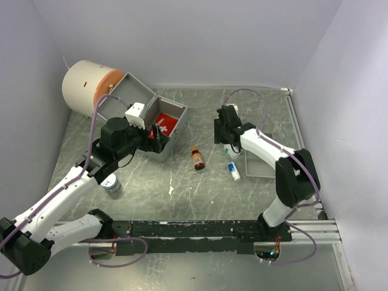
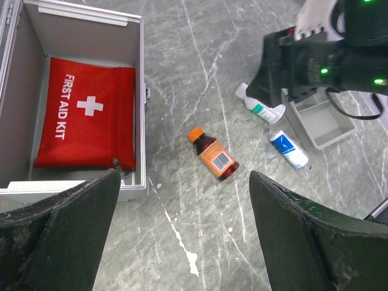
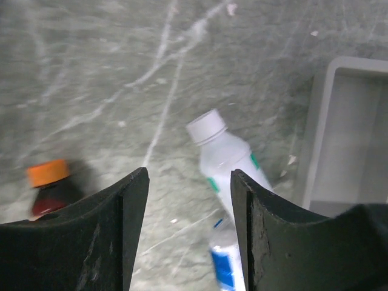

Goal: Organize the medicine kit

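Note:
The grey metal case (image 1: 171, 143) stands open at the back left, and the red FIRST AID KIT pouch (image 2: 85, 118) lies inside it. My left gripper (image 2: 185, 176) hovers open and empty over the table, just off the case's (image 2: 142, 91) front wall. An amber bottle with an orange cap (image 2: 213, 154) lies on its side mid-table. My right gripper (image 3: 189, 174) is open above a white bottle with a green label (image 3: 227, 157). Its right finger overlaps that bottle in view. A blue-labelled bottle (image 3: 227, 267) lies just in front of it. Neither gripper holds anything.
A shallow grey tray (image 1: 257, 163) sits right of the two white bottles. A big white drum with an orange face (image 1: 91, 88) stands behind the case lid (image 1: 124, 94). A small white round container (image 1: 111, 183) rests beside the left arm. Walls close in the table.

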You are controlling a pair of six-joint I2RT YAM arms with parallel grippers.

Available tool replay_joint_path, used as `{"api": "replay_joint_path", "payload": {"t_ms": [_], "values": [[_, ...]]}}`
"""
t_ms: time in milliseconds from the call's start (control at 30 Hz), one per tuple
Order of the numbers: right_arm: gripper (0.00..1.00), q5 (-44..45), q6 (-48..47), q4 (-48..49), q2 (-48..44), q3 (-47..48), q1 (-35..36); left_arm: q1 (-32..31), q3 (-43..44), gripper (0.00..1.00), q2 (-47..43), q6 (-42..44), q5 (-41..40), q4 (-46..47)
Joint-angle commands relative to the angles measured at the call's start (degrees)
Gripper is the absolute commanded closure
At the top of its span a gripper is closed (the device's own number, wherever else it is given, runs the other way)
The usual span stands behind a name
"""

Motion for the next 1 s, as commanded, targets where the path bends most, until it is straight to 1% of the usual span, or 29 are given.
{"api": "replay_joint_path", "payload": {"t_ms": [0, 67, 167, 267, 367, 500, 600, 700, 767, 867, 967], "values": [[0.42, 2.91, -6.81, -3.85, 5.89, 4.19, -2.12, -0.04, 0.47, 0.02, -1.08, 1.68, 1.95, 3.18], [0.41, 4.35, -7.66, -4.83, 8.17, 6.02, -2.07, -0.03, 0.52, 0.02, -0.88, 1.87, 1.69, 2.62], [0.39, 3.97, -9.11, -6.66, 12.08, 8.04, -2.13, -0.02, -0.18, 0.02, -0.06, 1.70, 2.82, 3.19], [0.33, 3.42, -9.68, -8.25, 14.67, 8.25, -2.13, 0.01, -0.60, 0.02, 1.16, 1.35, 4.04, 4.18], [0.32, 0.50, -10.69, -8.43, 15.38, 7.48, -2.13, -0.02, -0.44, 0.02, 1.70, 1.18, 3.77, 3.95], [0.32, 0.08, -11.33, -8.55, 15.80, 7.03, -2.13, -0.04, -0.80, 0.02, 1.63, 1.27, 3.23, 4.19], [0.38, -1.09, -12.76, -8.20, 16.15, 6.81, -2.21, -0.01, -0.61, 0.02, 1.76, 1.38, 3.22, 4.03], [0.50, -2.91, -14.99, -7.23, 16.08, 6.26, -2.45, -0.03, -0.27, 0.02, 1.81, 1.36, 2.97, 3.50], [0.56, -3.72, -16.22, -6.75, 15.97, 6.15, -2.80, -0.04, -0.39, 0.02, 1.48, 1.35, 2.82, 3.28], [0.65, -2.71, -16.88, -6.27, 16.03, 6.81, -2.90, -0.03, -1.00, 0.02, 0.46, 1.19, 2.41, 3.71], [0.72, -0.99, -16.38, -5.06, 15.31, 7.55, -2.93, 0.00, -1.23, 0.02, -0.10, 1.18, 2.30, 3.88]]}}
